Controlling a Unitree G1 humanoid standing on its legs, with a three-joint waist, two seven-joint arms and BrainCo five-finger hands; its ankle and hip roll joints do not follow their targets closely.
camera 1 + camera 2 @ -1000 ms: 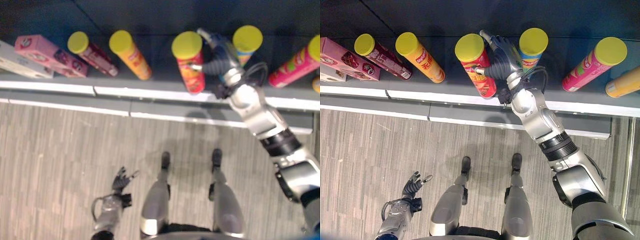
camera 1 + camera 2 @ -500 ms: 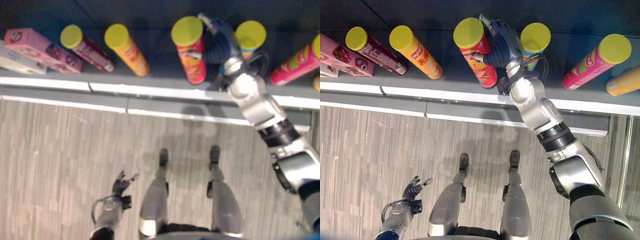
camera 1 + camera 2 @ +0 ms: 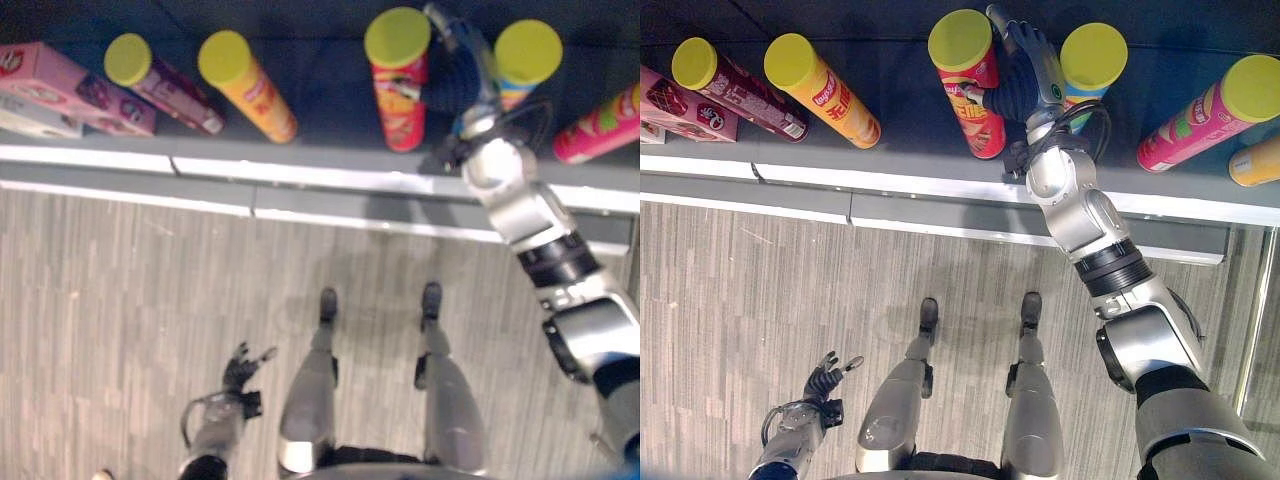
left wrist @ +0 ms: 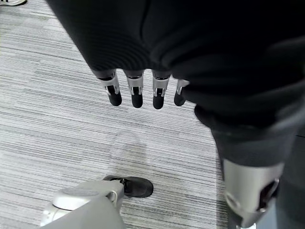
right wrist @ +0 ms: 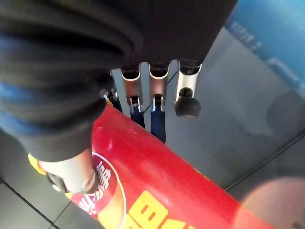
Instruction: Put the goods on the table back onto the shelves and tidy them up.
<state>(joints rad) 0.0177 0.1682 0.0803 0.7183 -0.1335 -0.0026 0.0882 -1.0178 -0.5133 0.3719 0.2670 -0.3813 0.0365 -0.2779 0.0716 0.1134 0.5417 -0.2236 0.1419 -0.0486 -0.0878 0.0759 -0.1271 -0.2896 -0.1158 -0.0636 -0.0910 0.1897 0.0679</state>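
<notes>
Standing upright on the shelf [image 3: 940, 190], the red can [image 3: 975, 95] has our right robot hand [image 3: 1025, 75] wrapped round its right flank, apparently gripping, while the left robot hand [image 3: 825, 380] hangs relaxed, far below by the floor.

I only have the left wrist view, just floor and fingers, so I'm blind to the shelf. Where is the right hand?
Observer: The right hand is up at the shelf, thumb and fingers round a red can.
Operator: Is that can on the shelf?
Observer: Yes, its lower end sits on the shelf, between an orange can and a blue can.
Operator: How far off is my left hand?
Observer: The left hand hangs open over the floor, well away from the shelf.
</notes>
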